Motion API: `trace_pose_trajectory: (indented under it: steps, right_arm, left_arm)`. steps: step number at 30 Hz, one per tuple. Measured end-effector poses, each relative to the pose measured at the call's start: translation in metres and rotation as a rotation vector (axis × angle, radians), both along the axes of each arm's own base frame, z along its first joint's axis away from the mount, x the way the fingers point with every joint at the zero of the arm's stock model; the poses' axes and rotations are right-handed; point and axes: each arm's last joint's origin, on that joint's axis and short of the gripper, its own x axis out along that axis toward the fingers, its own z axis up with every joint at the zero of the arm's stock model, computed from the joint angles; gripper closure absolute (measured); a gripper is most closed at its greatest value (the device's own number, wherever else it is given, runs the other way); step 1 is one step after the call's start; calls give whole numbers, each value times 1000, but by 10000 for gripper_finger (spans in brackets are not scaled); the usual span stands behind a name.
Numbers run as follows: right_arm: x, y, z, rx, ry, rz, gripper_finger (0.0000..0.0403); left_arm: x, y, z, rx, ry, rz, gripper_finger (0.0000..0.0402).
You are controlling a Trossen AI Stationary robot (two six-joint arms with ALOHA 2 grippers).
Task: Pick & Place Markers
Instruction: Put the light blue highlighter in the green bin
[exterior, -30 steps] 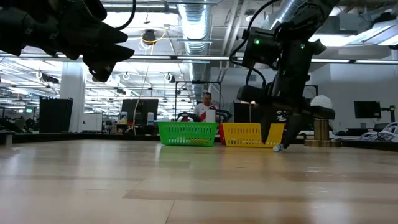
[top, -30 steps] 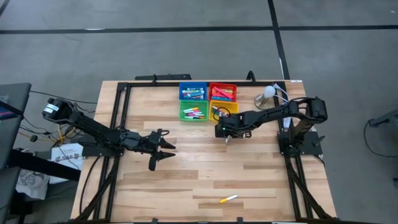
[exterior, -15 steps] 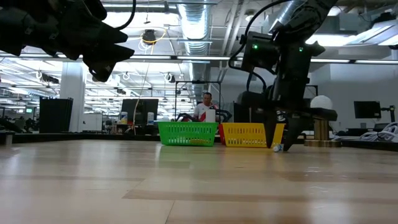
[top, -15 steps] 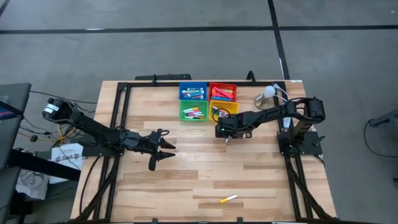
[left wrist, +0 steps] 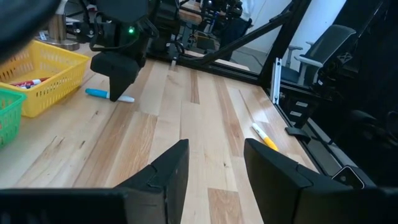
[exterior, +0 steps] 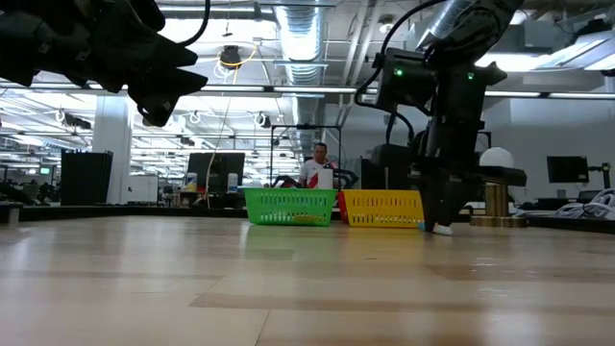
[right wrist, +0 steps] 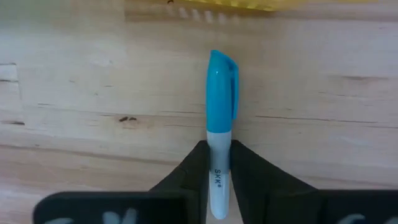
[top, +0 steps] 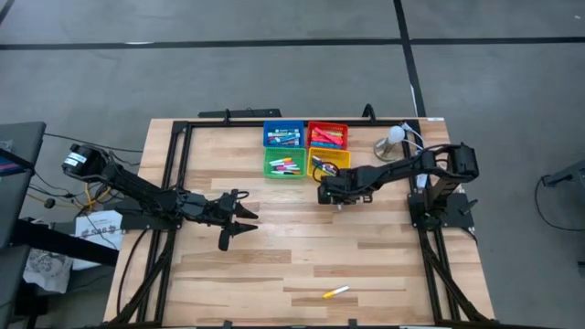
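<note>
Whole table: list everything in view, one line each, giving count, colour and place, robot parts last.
Blue-capped marker: one, blue cap and white barrel, on the wood just in front of the yellow tray.
Yellow marker: one, yellow and white, lying alone near the table's front edge.
Trays: four, blue, red, green and yellow, in a square block at the back of the table, each holding markers.
Table: one, light wood with a black frame.
Lamp-like white globe: one, right of the trays.
Person: one, in the room behind the table.
Left gripper: open, over the table's left middle, empty.
Right gripper: shut on the blue-capped marker's barrel.
</note>
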Motion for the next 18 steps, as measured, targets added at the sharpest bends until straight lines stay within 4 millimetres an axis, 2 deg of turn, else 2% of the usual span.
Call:
trace_pose_trajectory:
  steps: [6,12,18]
  right_arm:
    - [0,6,7,6,-31,-3,373]
    - [0,10,14,68,-85,19,365]
    - [3,15,25,44,-164,51,372]
  left_arm:
    - [0,0,0,-7,1,1,247]
    - [0,0,1,-10,-7,2,247]
    - [0,0,1,-13,-14,2,247]
